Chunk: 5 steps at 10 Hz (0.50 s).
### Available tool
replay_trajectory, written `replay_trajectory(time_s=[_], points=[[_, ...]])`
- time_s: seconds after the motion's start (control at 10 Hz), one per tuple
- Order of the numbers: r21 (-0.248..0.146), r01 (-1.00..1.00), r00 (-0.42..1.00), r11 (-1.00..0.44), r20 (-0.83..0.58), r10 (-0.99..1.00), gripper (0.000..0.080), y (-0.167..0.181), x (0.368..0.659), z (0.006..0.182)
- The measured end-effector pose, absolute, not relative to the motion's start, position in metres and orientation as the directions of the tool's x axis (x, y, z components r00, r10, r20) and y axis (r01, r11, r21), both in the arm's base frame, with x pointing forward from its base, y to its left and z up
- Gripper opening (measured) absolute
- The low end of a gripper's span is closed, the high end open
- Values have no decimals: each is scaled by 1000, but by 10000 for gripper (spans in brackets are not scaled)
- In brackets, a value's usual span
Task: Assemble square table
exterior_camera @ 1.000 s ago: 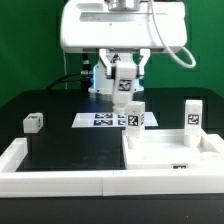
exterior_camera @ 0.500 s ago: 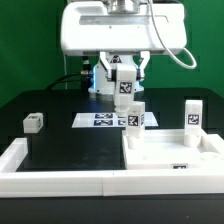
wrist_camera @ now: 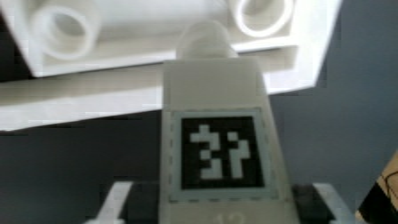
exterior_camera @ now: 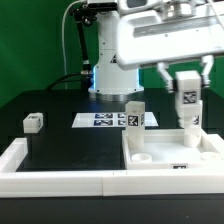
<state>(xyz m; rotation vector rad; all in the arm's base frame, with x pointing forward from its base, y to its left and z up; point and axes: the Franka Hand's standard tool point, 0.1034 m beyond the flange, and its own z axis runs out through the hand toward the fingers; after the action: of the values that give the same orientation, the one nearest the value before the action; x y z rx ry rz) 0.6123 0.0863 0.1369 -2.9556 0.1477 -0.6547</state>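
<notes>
Now leg pinched in hand, just above slab.

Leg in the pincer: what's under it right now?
The white table slab, by its near corner on the exterior view's right. Wrist view shows two round holes past the leg. The leg hides the spot below its tip; contact unclear.

Gripper, clamped on a table leg, has swung from above the marker board toward the exterior view's right, now hanging over the square tabletop's near right corner; the arm shifted with it.
</notes>
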Motion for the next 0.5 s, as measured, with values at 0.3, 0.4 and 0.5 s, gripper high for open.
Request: replay_trajectory(time_s=[0.3, 0.4, 0.5], points=[[-124, -69, 904, -990, 413, -115, 294, 83, 611, 135], [-124, -70, 904, -990, 412, -116, 294, 83, 611, 135], [-122, -69, 900, -990, 420, -115, 294, 84, 611, 134]])
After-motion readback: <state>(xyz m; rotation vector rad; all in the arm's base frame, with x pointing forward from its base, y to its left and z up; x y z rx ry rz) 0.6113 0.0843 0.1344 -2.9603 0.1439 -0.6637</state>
